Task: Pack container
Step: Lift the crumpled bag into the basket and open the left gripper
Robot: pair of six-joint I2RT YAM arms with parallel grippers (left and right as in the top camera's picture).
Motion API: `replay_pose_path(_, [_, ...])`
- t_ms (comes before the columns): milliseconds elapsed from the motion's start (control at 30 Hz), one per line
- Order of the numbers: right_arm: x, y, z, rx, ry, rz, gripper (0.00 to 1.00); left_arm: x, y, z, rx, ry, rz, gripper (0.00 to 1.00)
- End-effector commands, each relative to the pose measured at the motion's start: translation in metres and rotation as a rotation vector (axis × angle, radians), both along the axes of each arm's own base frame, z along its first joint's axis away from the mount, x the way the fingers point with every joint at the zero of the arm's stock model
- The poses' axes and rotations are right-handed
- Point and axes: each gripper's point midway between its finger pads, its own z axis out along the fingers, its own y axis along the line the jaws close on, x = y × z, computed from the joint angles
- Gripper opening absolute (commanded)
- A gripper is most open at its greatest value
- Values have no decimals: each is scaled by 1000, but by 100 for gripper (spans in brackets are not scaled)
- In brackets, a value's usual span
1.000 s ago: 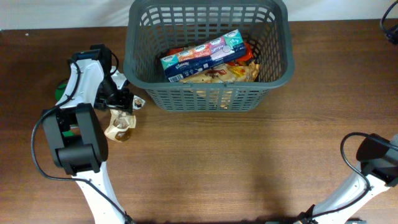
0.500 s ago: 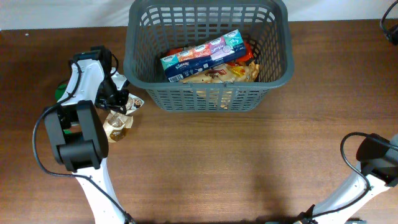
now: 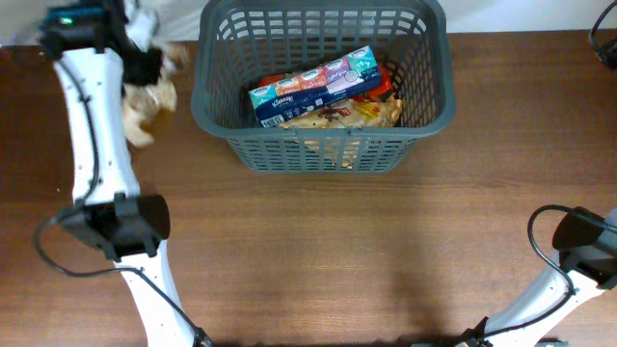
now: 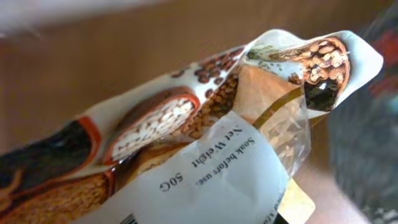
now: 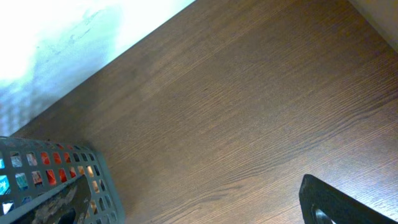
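The container [image 3: 328, 152] is a dark grey slotted basket at the far middle of the table; its corner [image 5: 56, 168] also shows in the right wrist view. Inside lie a tissue multipack [image 3: 313, 85], a yellow snack bag [image 3: 352, 116] and a red packet [image 3: 388, 79]. My left gripper [image 3: 152, 66] is raised just left of the basket and is shut on a pouch of beans and grains [image 3: 145, 101], which hangs below it. That pouch [image 4: 205, 143] fills the left wrist view and hides the fingers. My right gripper [image 5: 199, 208] is open and empty over bare wood.
The right arm's base [image 3: 578, 251] sits at the near right corner. The left arm's base [image 3: 120, 226] stands at the near left. Brown wooden tabletop [image 3: 366, 251] lies in front of the basket. A pale wall runs along the far edge.
The left gripper closed on the pouch beside the basket's front left corner, then lifted it off the table and carried it toward the far left. The right arm has not moved.
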Motion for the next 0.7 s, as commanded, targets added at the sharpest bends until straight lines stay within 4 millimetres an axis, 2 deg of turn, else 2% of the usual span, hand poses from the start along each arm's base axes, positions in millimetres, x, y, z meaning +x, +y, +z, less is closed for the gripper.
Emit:
replay_pose_path(0, [2, 3, -1, 14, -4, 4, 99, -14, -24, 122, 54, -342, -42, 2])
replay_pose_path(100, [2, 3, -1, 14, -4, 4, 99, -25, -66, 179, 126, -516, -207, 2])
replay_pose_path(167, [2, 3, -1, 14, -4, 4, 99, -33, -107, 202, 181, -585, -367, 2])
replay_pose_path(300, [2, 3, -1, 14, -4, 4, 99, -44, -184, 210, 234, -634, -627, 2])
replay_pose_path(367, [2, 3, -1, 14, -4, 4, 99, -51, -246, 191, 226, -605, -834, 2])
replay_pose_path(433, [2, 3, -1, 14, -4, 4, 99, -55, -280, 168, 220, -557, -949, 2])
replay_pose_path(467, [2, 3, -1, 15, -4, 4, 99, -55, -301, 147, 221, -507, -1011, 2])
replay_pose_path(500, [2, 3, -1, 15, -4, 4, 99, -54, -310, 135, 224, -478, -1042, 2])
replay_pose_path(667, [2, 3, -1, 14, -4, 4, 99, -38, -375, 35, 187, -299, -1182, 2])
